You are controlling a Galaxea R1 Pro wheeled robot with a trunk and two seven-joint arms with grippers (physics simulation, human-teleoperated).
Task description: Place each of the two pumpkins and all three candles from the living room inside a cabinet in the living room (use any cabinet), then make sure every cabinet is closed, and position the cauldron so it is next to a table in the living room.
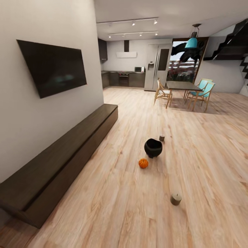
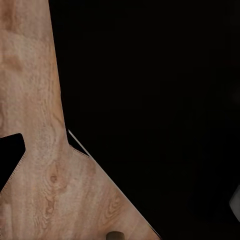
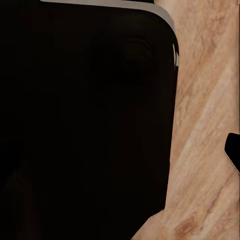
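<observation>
A long, low cabinet is seen along the left wall under a wall screen, with every front flush and shut. On the wood floor to its right the task's things lie scattered: a single pumpkin just near of the black cauldron, one candle nearer and to the right, another candle just beyond the cauldron. A dining table with chairs stands far off.

The wrist views are taken up by dark bodywork and floor boards, so how far either gripper is spread, or whether anything is held, cannot be told.

The step in hand is judged to be the approach. It is best done by driving up to the nearest candle or the pumpkin squarely, stopping short enough that the piece is kept within reach and in sight, and leaving the cauldron undisturbed. A drawer front must be pulled out before anything is stowed.
</observation>
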